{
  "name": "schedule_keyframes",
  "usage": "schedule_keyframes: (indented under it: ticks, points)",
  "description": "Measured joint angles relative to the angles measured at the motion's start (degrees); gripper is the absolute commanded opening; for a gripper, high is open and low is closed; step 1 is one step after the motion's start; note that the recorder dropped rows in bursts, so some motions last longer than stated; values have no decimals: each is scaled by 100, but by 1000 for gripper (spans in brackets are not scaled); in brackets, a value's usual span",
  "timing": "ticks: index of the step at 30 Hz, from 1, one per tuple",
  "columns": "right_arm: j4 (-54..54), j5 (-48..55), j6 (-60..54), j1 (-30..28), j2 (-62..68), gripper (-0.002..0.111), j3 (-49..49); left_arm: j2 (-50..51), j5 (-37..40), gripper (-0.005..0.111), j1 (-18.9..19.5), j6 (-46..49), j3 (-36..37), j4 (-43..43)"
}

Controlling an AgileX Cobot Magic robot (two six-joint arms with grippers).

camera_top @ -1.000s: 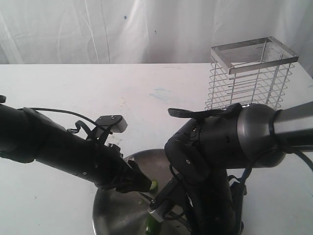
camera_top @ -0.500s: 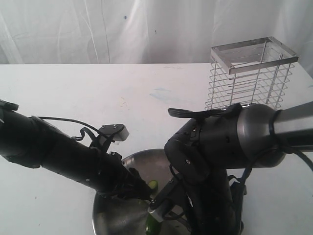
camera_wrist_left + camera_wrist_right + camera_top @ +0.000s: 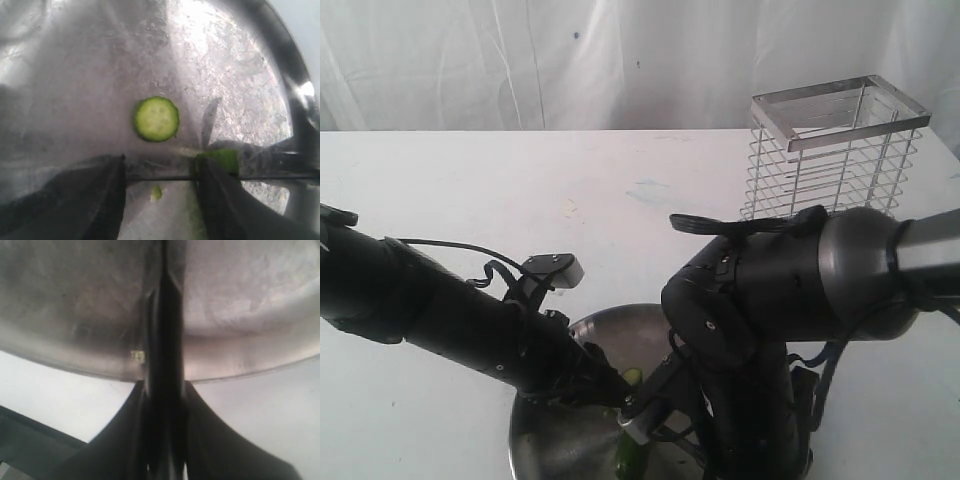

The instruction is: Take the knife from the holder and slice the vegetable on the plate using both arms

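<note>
In the left wrist view a round pale-green slice [image 3: 156,119] of the vegetable lies flat on the plate [image 3: 75,75]. My left gripper [image 3: 160,165] hovers low over it, open, with its fingers [image 3: 95,200] wide apart. A green chunk of vegetable [image 3: 221,160] sits against the outside tip of the other finger. The knife [image 3: 160,177] shows edge-on as a thin dark line across both fingers. My right gripper [image 3: 165,386] is shut on the knife [image 3: 167,340], whose dark blade runs out over the plate [image 3: 75,315]. The holder [image 3: 835,160] stands at the back right.
A tiny green scrap [image 3: 156,192] lies on the plate between the left fingers. In the exterior view both arms crowd over the plate [image 3: 555,440] at the front edge, with vegetable pieces [image 3: 633,378] between them. White table [image 3: 520,200] stretches behind.
The left arm has dropped lower and reached further over the plate, then held still. The right arm has shifted slightly to the right. Neither gripper has changed its opening.
</note>
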Motion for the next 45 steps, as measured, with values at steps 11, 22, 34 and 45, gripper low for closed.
schedule_keyframes:
  ticks: [11,22,34,45]
  points:
    - [309,-406,-22,0,-227,0,186,0,-40,51,34,40,-11,10]
    - [377,-586,-22,0,-318,0,302,0,-49,51,34,63,-11,46]
    - [502,-1139,-44,0,-550,0,703,0,-53,51,34,84,-19,101]
    - [596,-1723,-44,0,-928,0,1153,0,-43,51,34,84,-19,165]
